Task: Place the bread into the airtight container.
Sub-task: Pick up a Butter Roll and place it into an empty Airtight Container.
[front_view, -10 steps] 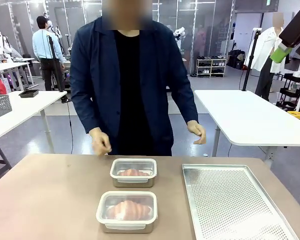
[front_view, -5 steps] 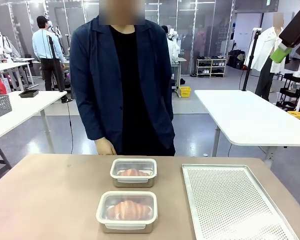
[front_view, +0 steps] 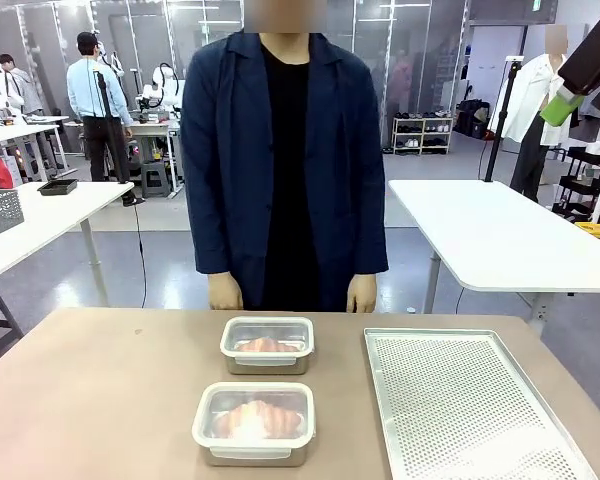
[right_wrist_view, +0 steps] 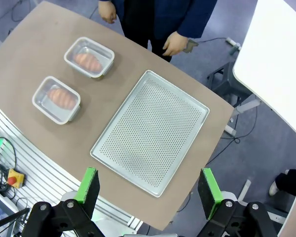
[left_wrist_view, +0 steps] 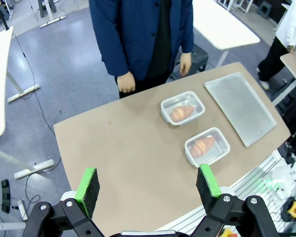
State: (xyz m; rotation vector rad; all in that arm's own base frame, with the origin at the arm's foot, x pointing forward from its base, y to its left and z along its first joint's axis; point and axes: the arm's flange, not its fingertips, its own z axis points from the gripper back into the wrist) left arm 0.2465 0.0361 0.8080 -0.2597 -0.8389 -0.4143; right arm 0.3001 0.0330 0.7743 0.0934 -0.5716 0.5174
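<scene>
On counter (front_view: pixel 100 400): two clear lidded containers, near one (front_view: pixel 254 423) and far one (front_view: pixel 267 344), each holding golden-brown bread, beside perforated tray (front_view: pixel 470 410). Left claw (left_wrist_view: pixel 148 190) released, high above. Right claw (right_wrist_view: pixel 149 186) released, above tray.

Black fingers (left_wrist_view: pixel 88 191) with green pads, seemingly bolted.

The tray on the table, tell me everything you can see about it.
The tray is a flat rectangular sheet of pale silvery metal, perforated all over with tiny holes and edged by a low raised rim. It lies flat on the brown table, toward the robot's right, beside the two lidded containers but apart from them. Nothing rests on it and nothing touches it besides the tabletop.
</scene>
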